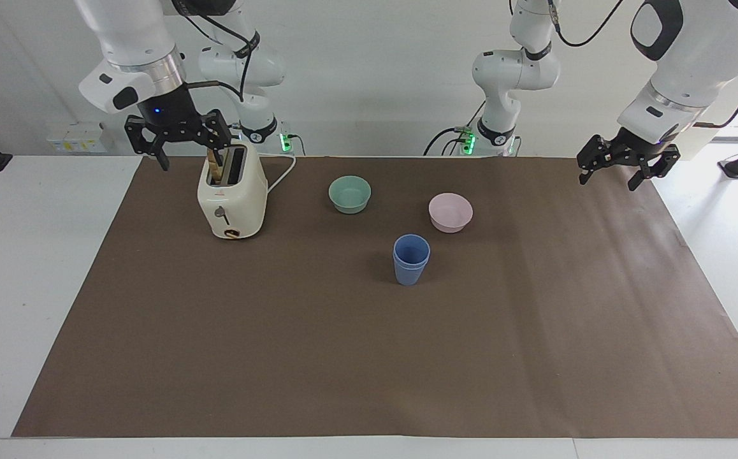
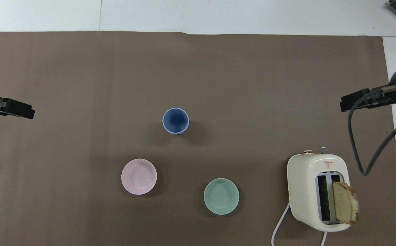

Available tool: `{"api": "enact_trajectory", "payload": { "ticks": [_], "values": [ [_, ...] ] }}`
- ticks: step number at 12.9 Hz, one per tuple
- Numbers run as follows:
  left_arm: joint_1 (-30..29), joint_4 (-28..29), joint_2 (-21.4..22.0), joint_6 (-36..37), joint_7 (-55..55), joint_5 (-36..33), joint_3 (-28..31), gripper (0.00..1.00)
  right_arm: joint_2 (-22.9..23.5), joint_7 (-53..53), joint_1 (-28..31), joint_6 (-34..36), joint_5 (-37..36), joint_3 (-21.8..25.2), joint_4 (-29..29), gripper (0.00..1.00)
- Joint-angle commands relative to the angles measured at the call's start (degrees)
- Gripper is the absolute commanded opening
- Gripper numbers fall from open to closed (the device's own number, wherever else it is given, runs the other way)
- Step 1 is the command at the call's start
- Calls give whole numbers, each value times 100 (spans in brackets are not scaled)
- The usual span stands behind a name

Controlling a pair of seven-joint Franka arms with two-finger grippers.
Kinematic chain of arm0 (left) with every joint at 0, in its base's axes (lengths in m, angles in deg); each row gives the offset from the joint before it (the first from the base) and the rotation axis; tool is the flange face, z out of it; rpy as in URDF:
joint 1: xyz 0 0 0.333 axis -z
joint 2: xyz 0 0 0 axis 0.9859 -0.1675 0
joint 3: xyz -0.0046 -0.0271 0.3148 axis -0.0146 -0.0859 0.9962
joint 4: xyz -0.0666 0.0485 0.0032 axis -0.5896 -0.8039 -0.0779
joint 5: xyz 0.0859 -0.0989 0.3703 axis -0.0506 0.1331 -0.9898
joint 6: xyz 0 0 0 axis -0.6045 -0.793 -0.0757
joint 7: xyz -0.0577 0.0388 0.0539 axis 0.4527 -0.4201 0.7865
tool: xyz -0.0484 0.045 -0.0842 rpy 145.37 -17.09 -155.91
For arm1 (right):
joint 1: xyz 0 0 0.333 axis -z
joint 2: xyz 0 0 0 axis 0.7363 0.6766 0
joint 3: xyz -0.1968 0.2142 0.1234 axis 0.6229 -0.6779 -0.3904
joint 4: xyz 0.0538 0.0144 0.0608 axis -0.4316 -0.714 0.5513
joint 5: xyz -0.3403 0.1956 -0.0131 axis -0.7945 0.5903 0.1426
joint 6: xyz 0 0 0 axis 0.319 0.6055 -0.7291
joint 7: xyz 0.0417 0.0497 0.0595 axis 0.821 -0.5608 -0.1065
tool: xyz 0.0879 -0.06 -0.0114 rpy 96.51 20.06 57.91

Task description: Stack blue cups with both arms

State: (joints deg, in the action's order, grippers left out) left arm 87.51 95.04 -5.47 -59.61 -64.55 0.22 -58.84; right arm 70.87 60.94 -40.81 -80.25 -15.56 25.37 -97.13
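Two blue cups (image 1: 411,260) stand upright on the brown mat, one nested inside the other, with both rims showing. From overhead the blue cups (image 2: 175,121) sit mid-mat, farther from the robots than both bowls. My right gripper (image 1: 181,152) hangs open and empty in the air by the toaster's top, toward the right arm's end of the table; in the overhead view my right gripper (image 2: 360,99) is over the mat's edge. My left gripper (image 1: 611,177) waits open and empty above the mat's edge at the left arm's end, seen from overhead as my left gripper (image 2: 15,110).
A cream toaster (image 1: 232,197) with a bread slice (image 2: 345,202) in one slot stands near the right arm's base. A mint-green bowl (image 1: 350,194) and a pink bowl (image 1: 450,211) sit nearer to the robots than the cups.
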Motion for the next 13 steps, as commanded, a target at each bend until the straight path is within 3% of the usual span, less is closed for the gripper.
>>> {"api": "enact_trajectory", "payload": {
  "ticks": [1,3,5,13],
  "values": [
    [-65,-32,39,43,7,-67,-59,100,-585,-135,191,-288,100,-62,-957,100],
    [-65,-50,39,43,7,-67,-59,100,-868,-117,191,-562,126,-62,-1452,100],
    [-65,-32,39,43,7,-67,-67,100,-860,162,156,-615,458,-62,-1454,100],
    [-65,-32,39,34,24,-58,-67,100,-719,111,280,-826,408,-54,-1454,100]
  ]
}}
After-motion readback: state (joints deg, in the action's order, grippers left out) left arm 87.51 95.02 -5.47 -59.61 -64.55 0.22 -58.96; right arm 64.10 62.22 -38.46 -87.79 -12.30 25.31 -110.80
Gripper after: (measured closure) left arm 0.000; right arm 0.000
